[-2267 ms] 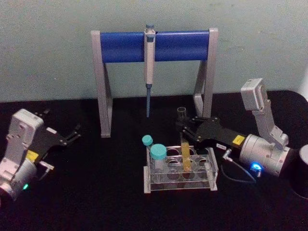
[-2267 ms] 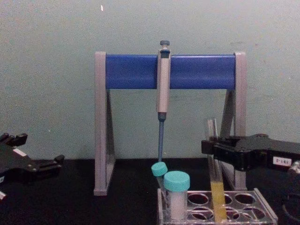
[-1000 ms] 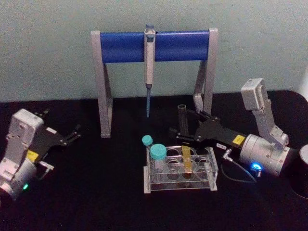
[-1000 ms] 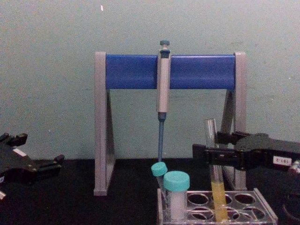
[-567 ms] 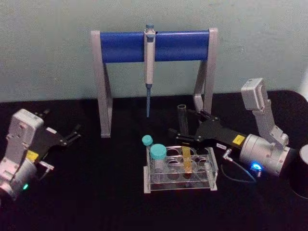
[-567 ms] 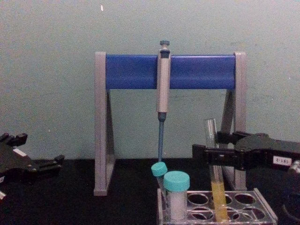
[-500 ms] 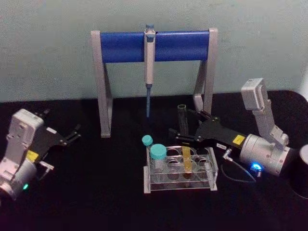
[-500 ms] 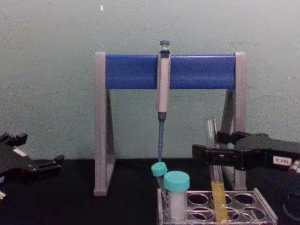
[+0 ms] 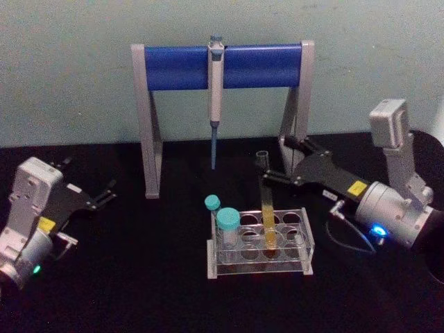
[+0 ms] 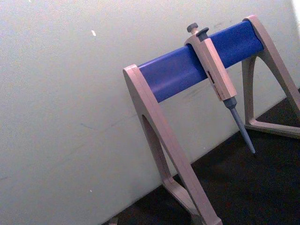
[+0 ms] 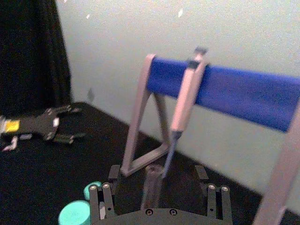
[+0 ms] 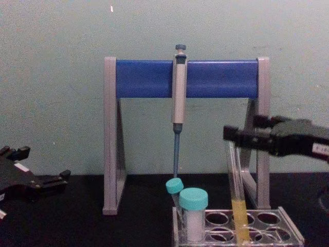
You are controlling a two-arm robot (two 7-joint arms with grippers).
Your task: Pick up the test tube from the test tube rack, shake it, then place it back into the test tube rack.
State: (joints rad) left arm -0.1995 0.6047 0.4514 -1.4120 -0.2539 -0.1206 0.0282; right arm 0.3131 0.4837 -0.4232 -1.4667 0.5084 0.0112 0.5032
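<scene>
The test tube (image 9: 266, 205) stands in the clear test tube rack (image 9: 307, 243) with yellow liquid in its lower part, leaning slightly. My right gripper (image 9: 272, 159) is open at the height of the tube's rim. Its fingers (image 12: 232, 135) are level with the tube's top (image 12: 234, 154) and do not touch it. In the right wrist view the tube (image 11: 152, 185) rises between the two widely spread fingers (image 11: 101, 197). My left gripper (image 9: 87, 179) is held open above the table at the far left.
Two teal-capped tubes (image 9: 227, 220) occupy the rack's left end. Behind the rack stands a grey-and-blue pipette stand (image 9: 180, 67) with a pipette (image 9: 215, 90) hanging from its bar. The black table in front of the rack is bare.
My right gripper was shut on the tube, then opened. It has since risen. The tube has stayed in the rack, and the left arm has not moved.
</scene>
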